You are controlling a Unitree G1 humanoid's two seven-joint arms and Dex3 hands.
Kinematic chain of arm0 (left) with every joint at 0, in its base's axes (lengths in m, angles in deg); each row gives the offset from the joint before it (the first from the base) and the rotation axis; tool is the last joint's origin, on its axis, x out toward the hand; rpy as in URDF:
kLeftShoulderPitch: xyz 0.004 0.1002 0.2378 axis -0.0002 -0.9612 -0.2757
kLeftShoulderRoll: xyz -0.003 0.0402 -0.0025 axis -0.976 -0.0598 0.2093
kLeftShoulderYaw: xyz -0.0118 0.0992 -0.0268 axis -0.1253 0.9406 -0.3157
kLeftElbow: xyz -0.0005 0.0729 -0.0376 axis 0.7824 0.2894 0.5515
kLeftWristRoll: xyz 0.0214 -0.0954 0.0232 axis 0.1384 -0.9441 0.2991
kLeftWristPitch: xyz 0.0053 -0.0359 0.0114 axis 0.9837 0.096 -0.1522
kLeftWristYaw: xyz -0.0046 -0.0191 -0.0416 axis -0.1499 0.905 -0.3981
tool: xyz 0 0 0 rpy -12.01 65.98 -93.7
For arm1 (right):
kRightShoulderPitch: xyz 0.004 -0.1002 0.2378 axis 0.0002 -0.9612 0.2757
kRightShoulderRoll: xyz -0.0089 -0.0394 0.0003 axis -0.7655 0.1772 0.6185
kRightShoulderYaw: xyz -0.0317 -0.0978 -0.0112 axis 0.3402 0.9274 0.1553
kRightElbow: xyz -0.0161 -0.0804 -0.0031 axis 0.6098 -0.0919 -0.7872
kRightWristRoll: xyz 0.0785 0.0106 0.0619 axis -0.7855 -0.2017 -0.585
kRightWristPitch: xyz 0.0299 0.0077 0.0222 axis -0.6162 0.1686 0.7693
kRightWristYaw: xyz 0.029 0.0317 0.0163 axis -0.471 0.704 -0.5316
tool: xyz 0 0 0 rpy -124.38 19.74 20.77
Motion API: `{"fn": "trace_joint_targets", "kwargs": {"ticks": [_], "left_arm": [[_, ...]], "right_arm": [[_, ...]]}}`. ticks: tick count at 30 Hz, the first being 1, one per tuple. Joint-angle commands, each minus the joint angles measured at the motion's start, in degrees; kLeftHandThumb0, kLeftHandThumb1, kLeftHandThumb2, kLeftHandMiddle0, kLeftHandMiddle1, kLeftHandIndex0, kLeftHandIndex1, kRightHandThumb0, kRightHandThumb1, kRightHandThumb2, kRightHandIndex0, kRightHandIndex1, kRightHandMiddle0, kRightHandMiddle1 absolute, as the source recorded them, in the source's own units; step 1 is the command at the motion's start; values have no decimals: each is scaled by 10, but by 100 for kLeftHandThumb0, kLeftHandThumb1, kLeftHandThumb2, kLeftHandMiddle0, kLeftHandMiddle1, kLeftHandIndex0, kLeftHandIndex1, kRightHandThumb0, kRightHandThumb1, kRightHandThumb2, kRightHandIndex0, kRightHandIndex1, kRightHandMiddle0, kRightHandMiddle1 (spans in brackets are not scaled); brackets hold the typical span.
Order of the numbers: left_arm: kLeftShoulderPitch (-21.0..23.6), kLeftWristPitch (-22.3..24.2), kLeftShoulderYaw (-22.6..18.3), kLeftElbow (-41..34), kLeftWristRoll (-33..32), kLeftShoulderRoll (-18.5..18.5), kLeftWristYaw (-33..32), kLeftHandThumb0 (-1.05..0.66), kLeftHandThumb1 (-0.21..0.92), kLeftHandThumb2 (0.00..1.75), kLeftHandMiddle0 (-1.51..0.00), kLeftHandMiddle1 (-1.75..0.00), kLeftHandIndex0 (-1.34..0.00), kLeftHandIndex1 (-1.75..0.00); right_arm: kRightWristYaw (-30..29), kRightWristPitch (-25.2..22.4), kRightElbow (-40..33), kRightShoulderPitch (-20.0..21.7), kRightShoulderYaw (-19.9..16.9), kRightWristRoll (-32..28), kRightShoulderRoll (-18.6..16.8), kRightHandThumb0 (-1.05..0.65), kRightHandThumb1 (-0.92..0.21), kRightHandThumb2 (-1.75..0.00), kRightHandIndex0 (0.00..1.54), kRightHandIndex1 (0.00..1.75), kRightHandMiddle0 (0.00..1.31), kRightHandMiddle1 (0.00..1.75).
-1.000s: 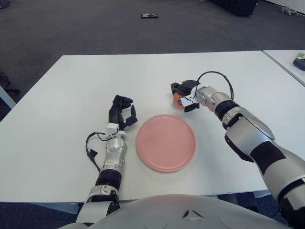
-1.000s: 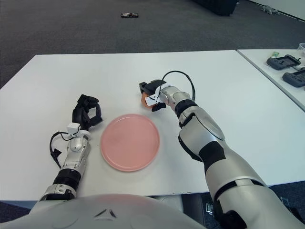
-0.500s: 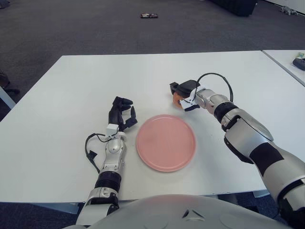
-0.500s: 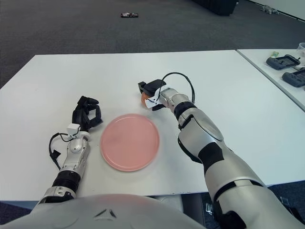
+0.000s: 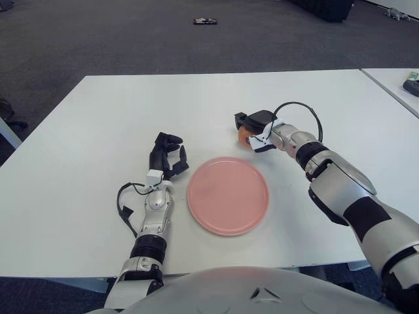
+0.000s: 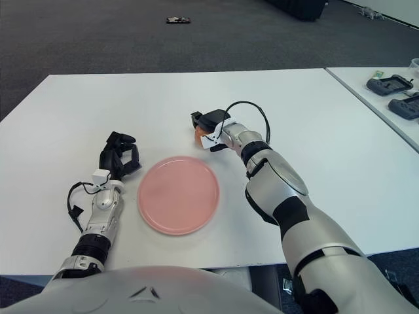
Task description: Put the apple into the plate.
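Note:
A pink round plate [image 5: 228, 195] lies on the white table [image 5: 98, 118] in front of me. The apple [image 5: 245, 137], orange-red, is mostly hidden inside my right hand [image 5: 254, 133], which is shut on it just beyond the plate's far right rim, at about table height. In the right eye view the apple [image 6: 200, 134] shows at the left of the hand [image 6: 209, 132]. My left hand [image 5: 167, 154] rests idle on the table to the left of the plate, fingers curled, holding nothing.
A second white table [image 6: 386, 98] at the right carries dark controllers [image 6: 389, 85]. A small dark object [image 5: 205, 21] lies on the grey carpet far behind the table.
My right hand with the apple shifted slightly back and then settled again near the plate's far right rim. The left hand has not moved.

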Motion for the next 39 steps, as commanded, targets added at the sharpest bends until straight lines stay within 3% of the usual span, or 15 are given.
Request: {"fn": "trace_joint_targets", "kwargs": {"ticks": [1, 18, 25, 32, 39], "left_arm": [[-23, 18, -1, 16, 5, -2, -4, -42, 50, 110, -80, -175, -47, -175], [-17, 2, -2, 28, 2, -3, -1, -42, 53, 106, -78, -175, -44, -175], [-17, 5, -1, 26, 1, -2, 1, -42, 53, 106, -76, -175, -45, -175], [-17, 11, 1, 24, 6, -5, -1, -43, 49, 111, -80, -175, -47, -175], [-16, 8, 1, 29, 13, -6, -8, -43, 48, 112, -81, -175, -48, -175]], "right_arm": [[8, 11, 0, 4, -25, -22, 13, 0, 10, -174, 98, 161, 68, 175], [2, 94, -35, 26, -74, -44, 41, 0, 7, -171, 96, 160, 66, 175], [17, 167, -98, 20, -81, -46, 71, 0, 7, -171, 95, 161, 66, 175], [57, 212, -180, -16, -88, -57, 93, 0, 6, -171, 94, 164, 65, 175], [134, 236, -340, -99, -95, -95, 127, 0, 6, -171, 94, 165, 65, 175]]}}
